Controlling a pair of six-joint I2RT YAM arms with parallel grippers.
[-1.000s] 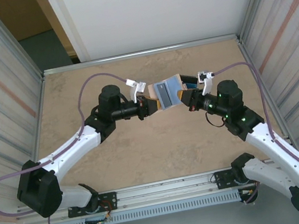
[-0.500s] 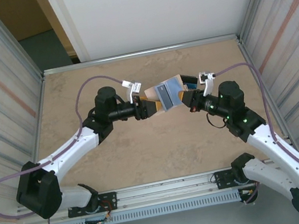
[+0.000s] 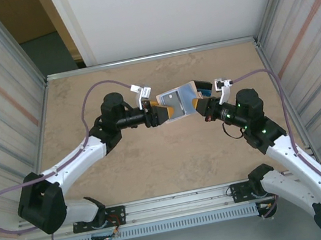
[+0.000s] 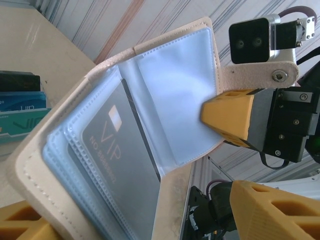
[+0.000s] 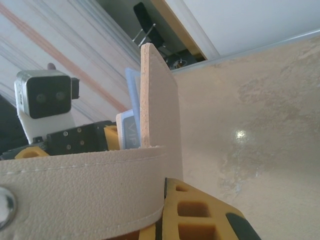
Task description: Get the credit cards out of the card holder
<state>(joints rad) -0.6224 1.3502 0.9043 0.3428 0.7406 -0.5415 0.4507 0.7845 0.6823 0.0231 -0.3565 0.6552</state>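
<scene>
The tan card holder [image 3: 177, 99] hangs spread open above the table between both arms. My right gripper [image 3: 199, 106] is shut on its right edge beside the snap tab; its yellow finger [image 4: 231, 118] presses on the clear inner sleeve. My left gripper [image 3: 161, 115] stands open, its yellow fingers [image 4: 278, 210] wide apart on either side of the holder's lower end. A dark credit card [image 4: 116, 161] printed VIP sits inside a pale blue sleeve. In the right wrist view the card holder [image 5: 156, 105] is edge-on, the right gripper [image 5: 165, 200] clamps it, and the card [image 5: 129, 131] peeks out behind.
A clear tray of teal and blue cards [image 3: 204, 90] lies on the table just behind the right gripper, the same tray [image 4: 20, 107] at the left edge of the left wrist view. Striped walls flank the tan table [image 3: 156, 164].
My left gripper's jaws have opened from nearly shut and let go of the holder's left side. The right gripper has kept its grip and tilted the holder a little.
</scene>
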